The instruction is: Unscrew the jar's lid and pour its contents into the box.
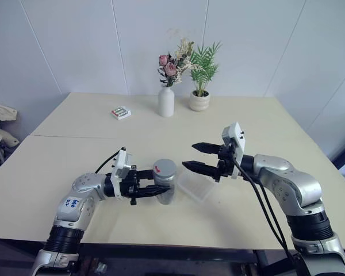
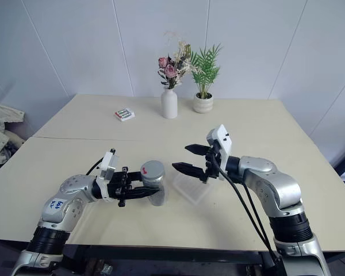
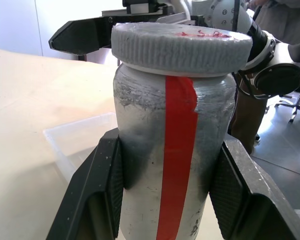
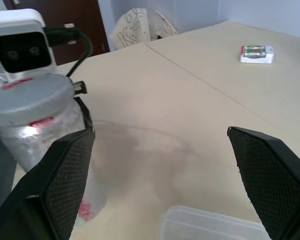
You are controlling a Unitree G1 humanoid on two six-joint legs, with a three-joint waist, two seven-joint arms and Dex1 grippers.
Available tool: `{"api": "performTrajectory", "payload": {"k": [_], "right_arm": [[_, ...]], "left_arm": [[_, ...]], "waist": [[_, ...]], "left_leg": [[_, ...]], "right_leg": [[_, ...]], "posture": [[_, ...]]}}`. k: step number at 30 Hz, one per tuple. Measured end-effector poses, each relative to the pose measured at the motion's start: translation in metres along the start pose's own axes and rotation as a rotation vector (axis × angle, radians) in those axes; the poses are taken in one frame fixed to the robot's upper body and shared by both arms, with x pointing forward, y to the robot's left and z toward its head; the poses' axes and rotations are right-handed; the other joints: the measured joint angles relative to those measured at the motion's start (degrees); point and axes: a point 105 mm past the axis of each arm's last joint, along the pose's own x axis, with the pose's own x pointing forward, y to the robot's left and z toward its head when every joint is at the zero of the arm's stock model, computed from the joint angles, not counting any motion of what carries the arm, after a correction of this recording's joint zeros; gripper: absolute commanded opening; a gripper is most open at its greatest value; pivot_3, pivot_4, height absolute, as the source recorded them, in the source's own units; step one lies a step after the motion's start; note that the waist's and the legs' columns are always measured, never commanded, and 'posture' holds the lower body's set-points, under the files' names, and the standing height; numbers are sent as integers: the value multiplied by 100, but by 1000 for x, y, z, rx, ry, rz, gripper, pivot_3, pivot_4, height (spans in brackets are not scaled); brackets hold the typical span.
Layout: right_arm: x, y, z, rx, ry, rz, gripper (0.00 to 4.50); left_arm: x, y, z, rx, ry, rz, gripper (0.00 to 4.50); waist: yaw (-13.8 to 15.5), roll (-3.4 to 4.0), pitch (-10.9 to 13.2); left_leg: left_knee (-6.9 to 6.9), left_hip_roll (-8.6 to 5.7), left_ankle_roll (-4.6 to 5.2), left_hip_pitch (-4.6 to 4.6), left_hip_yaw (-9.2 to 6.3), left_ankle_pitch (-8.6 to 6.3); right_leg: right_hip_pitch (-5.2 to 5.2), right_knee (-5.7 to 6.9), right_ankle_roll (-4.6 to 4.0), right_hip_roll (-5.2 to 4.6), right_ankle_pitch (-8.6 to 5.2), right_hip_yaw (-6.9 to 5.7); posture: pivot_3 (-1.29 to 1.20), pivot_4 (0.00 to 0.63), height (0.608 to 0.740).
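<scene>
From the head's left eye, the left tool [image 1: 155, 190] is clamped on the small silvery-grey cylindrical jar with a red stripe [image 1: 165, 185], holding it upright just above the pale beige table [image 1: 75, 144], near the table's front edge. The flat round grey ribbed lid with a red mark [image 1: 164, 167] sits on top of the jar. The right tool [image 1: 198, 156] hangs beside the lid with its two black fingers spread wide apart, touching nothing. Between the two arms, the shallow translucent white plastic rectangular box [image 1: 196, 185] lies on the table close to the front edge, just beside the jar. Toward the far edge stand a white ceramic vase of dried flowers [image 1: 166, 101] and a small cream pot with a green plant [image 1: 199, 101]; a small green-and-white pack [image 1: 121, 112] lies near them.

In the left wrist view, the black fingers [image 3: 102, 190] press on both sides of the jar's body, the red stripe facing the camera, the lid seated above.

In the right wrist view, the textured black fingers [image 4: 65, 180] stand far apart, the lidded jar next to one of them and a corner of the box below.
</scene>
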Motion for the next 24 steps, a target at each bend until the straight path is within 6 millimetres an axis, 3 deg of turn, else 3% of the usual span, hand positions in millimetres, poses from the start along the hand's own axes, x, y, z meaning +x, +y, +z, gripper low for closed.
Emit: {"api": "performTrajectory", "payload": {"k": [7,12,16,20,24], "right_arm": [[-16,-5,-7,6,32,-21,4466],[-29,4,3,49,0,60,4466],[-22,23,11,54,-27,152,4466],[-3,38,16,59,-44,212,4466],[11,44,22,39,-48,232,4466]], "left_arm": [[0,0,0,0,0,-2,1914],[0,-1,0,1,2,-6,1914],[0,-1,0,1,2,-7,1914],[0,-1,0,2,3,-10,1914],[0,-1,0,-1,4,-10,1914]], "waist": [[-1,0,0],[-14,0,0],[-20,0,0],[-20,0,0],[-1,0,0]], "left_leg": [[1,0,0,0,0,0],[1,2,0,1,0,0],[2,9,0,2,0,0],[5,9,0,2,0,1],[4,8,0,0,0,0]], "right_leg": [[0,0,0,0,0,0],[0,1,0,2,0,0],[0,4,0,8,0,0],[0,4,-3,9,2,1],[0,0,-3,8,2,1]], "posture": [[0,150,740],[0,150,740],[0,150,740],[0,150,740],[0,150,740]]}}
